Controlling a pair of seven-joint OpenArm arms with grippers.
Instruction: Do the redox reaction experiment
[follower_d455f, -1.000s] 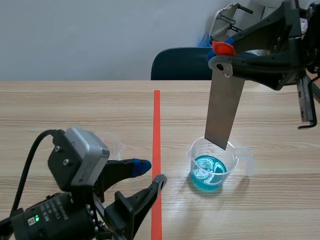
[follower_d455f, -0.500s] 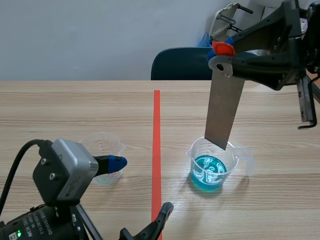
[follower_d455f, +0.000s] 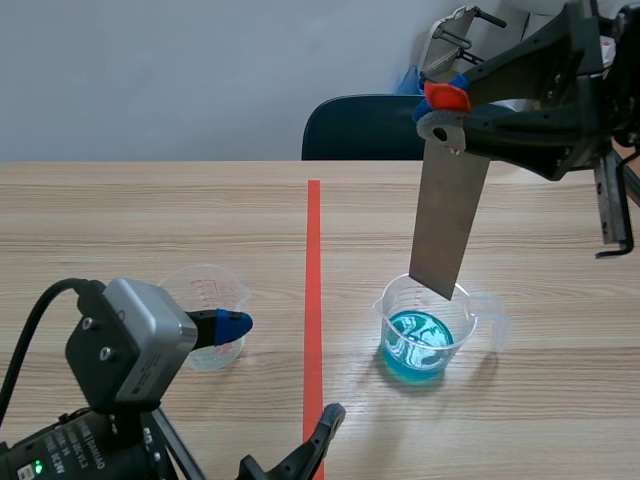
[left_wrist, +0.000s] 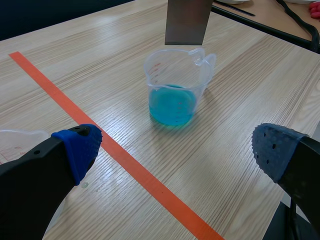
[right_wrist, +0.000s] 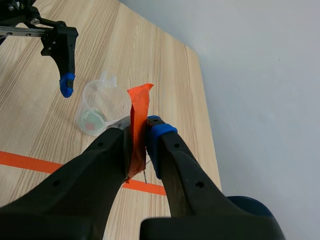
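Left gripper (left_wrist: 175, 152): jaws wide open, nothing between them. One blue pad sits just beside the small clear beaker (follower_d455f: 205, 300); I cannot tell whether they touch. The right wrist view shows a faint pinkish trace on this beaker's bottom.

The tape line (follower_d455f: 313, 300) runs between the two beakers.

The spouted clear beaker (follower_d455f: 420, 325) holds blue liquid. The left wrist view puts the level below half; the scene view shows pale swirls on its surface.

Metal strip (follower_d455f: 448, 225): flat, grey, rectangular. It hangs slightly tilted over this beaker, lower edge near the rim and above the liquid. Right gripper (follower_d455f: 442, 112): raised, jaws clamped on the strip's top. The right wrist view shows orange tape there.
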